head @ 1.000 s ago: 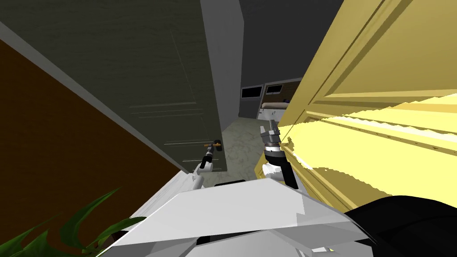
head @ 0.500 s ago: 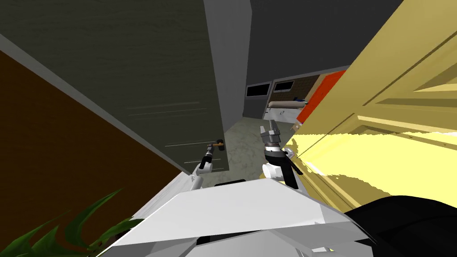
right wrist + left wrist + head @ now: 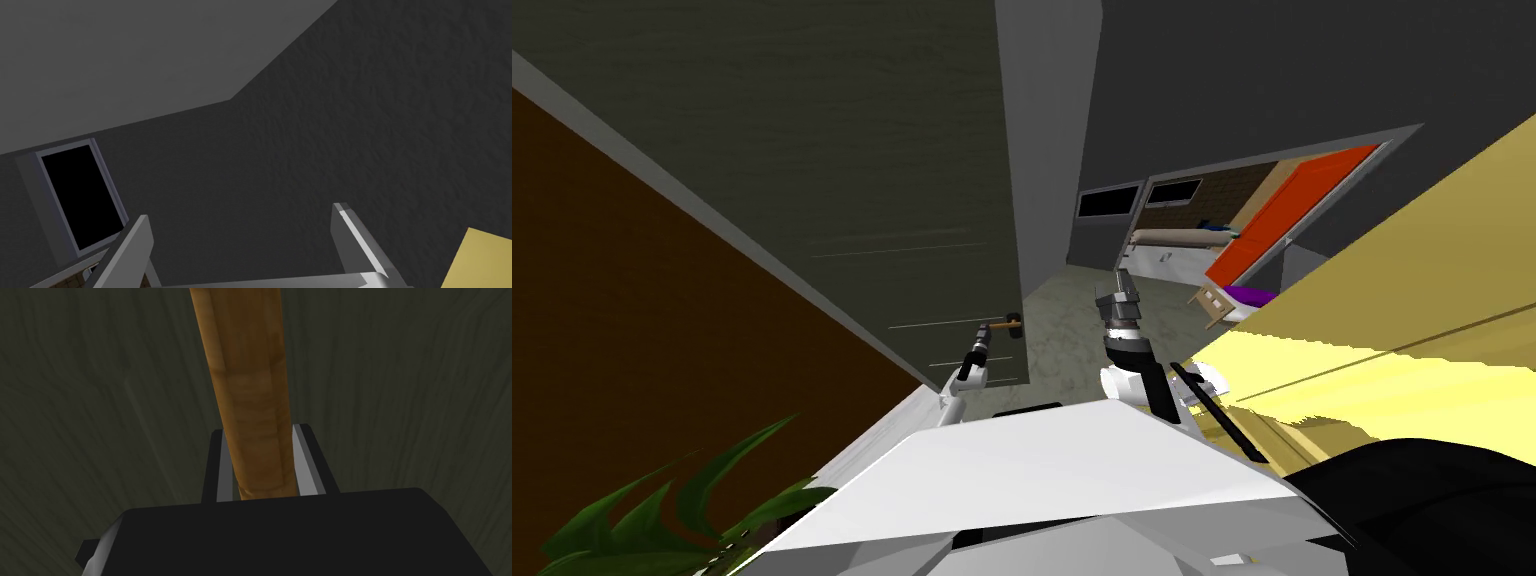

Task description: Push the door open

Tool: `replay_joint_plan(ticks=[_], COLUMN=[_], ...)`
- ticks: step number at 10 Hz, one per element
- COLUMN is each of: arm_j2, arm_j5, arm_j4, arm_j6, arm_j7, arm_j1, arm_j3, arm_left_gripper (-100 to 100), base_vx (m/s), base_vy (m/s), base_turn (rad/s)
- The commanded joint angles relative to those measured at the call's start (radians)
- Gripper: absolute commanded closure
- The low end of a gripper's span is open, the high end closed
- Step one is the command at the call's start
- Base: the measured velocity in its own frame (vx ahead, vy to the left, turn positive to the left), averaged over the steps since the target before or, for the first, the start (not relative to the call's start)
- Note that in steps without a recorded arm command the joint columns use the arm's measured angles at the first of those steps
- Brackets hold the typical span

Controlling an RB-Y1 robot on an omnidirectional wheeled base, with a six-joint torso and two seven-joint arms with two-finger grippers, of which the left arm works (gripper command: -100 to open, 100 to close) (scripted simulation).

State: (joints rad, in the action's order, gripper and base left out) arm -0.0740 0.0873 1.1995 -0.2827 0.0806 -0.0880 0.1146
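A dark grey-green door (image 3: 862, 150) fills the left of the head view, its free edge toward the middle. My left gripper (image 3: 994, 328) is shut on its brown lever handle (image 3: 1006, 323). In the left wrist view the handle (image 3: 245, 388) runs out between the fingers (image 3: 304, 458), which press its sides, with the door's dark face (image 3: 400, 388) close behind. My right gripper (image 3: 1122, 290) is raised in the gap between the doors, open and holding nothing (image 3: 241, 211). A yellow door (image 3: 1412, 310) slants across the right.
A brown wall (image 3: 632, 350) and a green plant (image 3: 662, 510) are at my left. Marbled floor (image 3: 1062, 320) leads on to a far room with an orange-red panel (image 3: 1292, 205), a beige piece (image 3: 1172, 237) and dark windows (image 3: 1107, 203).
The yellow door has swept away to the right, uncovering the far room and the orange-red panel. The dark door's edge, with its handle in my left gripper, has shifted slightly right.
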Motion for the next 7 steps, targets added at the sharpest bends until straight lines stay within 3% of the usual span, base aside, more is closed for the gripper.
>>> replay_joint_plan(ticks=[1, 7], arm_j2=[-0.016, -0.020], arm_j5=[0.014, 0.053], arm_j4=[0.012, 0.035], arm_j6=[-0.001, 0.001], arm_j7=[0.017, 0.061], arm_j1=[0.005, 0.027], arm_j3=[-0.008, 0.026], arm_left_gripper=[100, 100], base_vx=[0.168, 0.169], base_vy=[-0.065, -0.061], base_turn=[0.209, 0.177])
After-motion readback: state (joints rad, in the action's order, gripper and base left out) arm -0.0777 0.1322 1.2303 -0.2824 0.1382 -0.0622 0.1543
